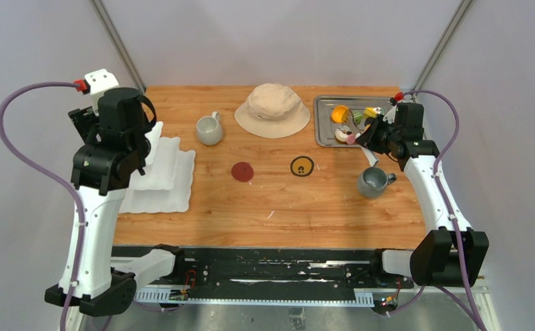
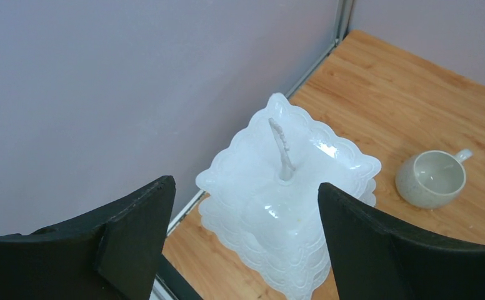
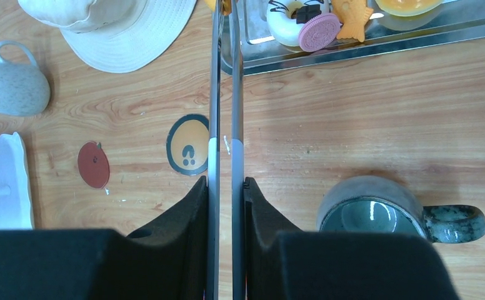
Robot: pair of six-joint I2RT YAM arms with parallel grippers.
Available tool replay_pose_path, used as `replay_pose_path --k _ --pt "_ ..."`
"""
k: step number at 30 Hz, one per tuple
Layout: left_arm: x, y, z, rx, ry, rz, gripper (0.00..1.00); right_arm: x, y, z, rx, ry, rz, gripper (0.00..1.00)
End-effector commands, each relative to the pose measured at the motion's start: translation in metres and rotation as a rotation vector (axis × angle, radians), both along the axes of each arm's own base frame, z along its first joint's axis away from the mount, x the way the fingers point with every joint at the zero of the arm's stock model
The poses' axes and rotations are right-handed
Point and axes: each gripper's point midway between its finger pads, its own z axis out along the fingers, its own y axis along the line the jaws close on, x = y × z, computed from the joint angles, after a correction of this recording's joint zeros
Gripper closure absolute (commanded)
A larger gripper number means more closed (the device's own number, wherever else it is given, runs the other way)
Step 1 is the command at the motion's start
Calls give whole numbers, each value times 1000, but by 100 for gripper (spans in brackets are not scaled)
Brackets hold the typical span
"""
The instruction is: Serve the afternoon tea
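Serving has barely begun. All the pastries (image 1: 347, 121) lie in the tray (image 1: 323, 110) just right of the hat (image 1: 273, 110). The stand (image 2: 284, 206), far left of the hat, shows bare tiers. The right jaws are clenched on the tongs (image 3: 214, 94), whose tips reach the tray; whether they pinch anything I cannot tell. The left jaws hang spread wide above the stand, grasping nothing. The white mug (image 1: 209, 129) sits just left of the hat and the grey mug (image 1: 374, 182) nearer and to its right. Neither is on the red coaster (image 1: 243, 172) or the yellow coaster (image 1: 302, 166) in front of the hat.

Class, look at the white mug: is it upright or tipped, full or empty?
Upright and empty: the white mug stands mouth up, and the left wrist view shows a bare inside.
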Motion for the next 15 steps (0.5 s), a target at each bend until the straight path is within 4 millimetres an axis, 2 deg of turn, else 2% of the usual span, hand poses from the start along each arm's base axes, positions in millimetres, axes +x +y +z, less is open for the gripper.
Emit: replay_pose_path --k 1,6,10,15 --pt "26 2 -21 -65 -18 13 15 1 -1 15 5 -65 14 99" --pt "41 6 -39 -127 -31 3 27 1 -1 16 4 -71 16 99" --pt "50 7 -45 -148 -48 -12 38 1 0 16 8 -70 18 99" --pt "60 4 -50 -171 -57 -37 58 1 -1 13 4 -66 16 99"
